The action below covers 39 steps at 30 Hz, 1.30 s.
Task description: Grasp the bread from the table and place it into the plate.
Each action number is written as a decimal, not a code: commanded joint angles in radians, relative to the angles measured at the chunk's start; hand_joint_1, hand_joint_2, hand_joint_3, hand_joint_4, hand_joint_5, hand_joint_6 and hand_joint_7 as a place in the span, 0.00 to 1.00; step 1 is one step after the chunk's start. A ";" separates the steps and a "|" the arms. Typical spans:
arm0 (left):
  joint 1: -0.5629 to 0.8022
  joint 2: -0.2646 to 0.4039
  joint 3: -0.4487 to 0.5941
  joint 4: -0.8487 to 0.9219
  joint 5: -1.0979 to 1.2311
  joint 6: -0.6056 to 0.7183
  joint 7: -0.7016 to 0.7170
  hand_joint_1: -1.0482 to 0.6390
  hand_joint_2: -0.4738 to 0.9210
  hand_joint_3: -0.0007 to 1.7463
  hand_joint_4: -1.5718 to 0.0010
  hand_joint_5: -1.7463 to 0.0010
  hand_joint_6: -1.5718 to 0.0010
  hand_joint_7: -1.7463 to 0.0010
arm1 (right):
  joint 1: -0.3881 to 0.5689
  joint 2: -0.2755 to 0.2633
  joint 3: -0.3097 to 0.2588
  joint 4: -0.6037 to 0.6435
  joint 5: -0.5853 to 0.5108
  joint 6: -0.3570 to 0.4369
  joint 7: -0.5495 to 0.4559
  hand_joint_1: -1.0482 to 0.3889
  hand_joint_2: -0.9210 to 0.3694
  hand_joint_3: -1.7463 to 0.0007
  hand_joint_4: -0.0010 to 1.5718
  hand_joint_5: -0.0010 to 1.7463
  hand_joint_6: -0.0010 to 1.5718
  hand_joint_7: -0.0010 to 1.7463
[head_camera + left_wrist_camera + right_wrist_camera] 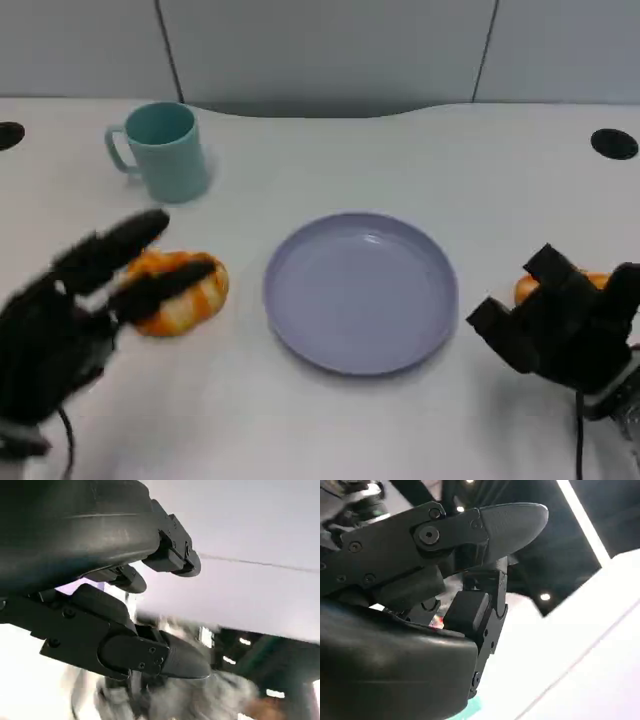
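Bread (178,295): lay left of plate (361,292), partly hidden by left hand (75,320), fingers apart, grip unclear.
Right hand (565,325): right of plate, curled, empty.

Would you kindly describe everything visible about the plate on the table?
The plate is round, lavender-blue, smooth and slightly glossy, like plastic or glazed ceramic, with a shallow raised rim and a flat well. It sits flat and upright on the white table, near the middle between the two hands. It holds nothing, and nothing but the table touches it.
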 commanded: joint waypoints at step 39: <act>-0.565 0.200 -0.717 1.225 1.105 -0.010 1.386 0.55 0.99 0.03 0.47 0.76 0.44 0.93 | 0.024 0.023 -0.033 -0.061 0.045 -0.028 0.027 0.35 0.00 0.92 0.69 0.83 0.74 0.39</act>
